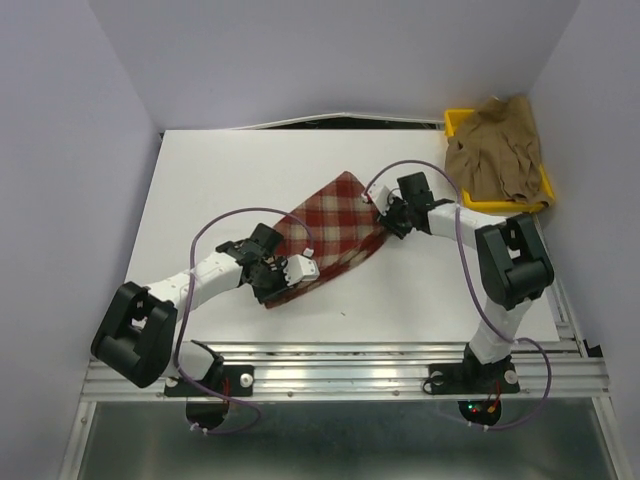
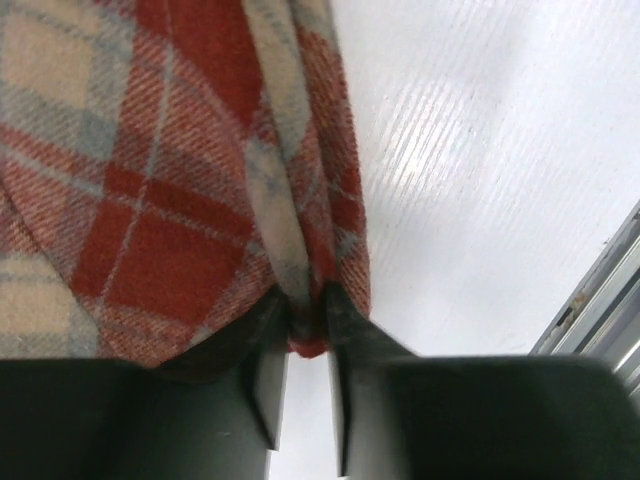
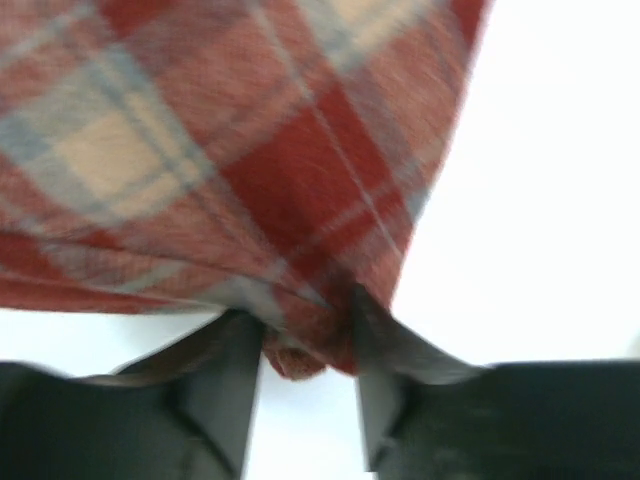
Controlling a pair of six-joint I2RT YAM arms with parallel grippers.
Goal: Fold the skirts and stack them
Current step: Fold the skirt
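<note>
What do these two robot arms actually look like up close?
The left arm and right arm are white tubes joined by chunky black joints, with a thin purple cable looping along each. The left end effector and right end effector each have two flat, dark fingers.

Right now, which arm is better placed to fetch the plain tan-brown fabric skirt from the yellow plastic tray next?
Likely right. The right gripper sits nearest the yellow plastic tray holding the plain tan-brown fabric skirt; the left gripper is farther off. Both pinch the red-and-cream plaid fabric skirt, so release first.
</note>
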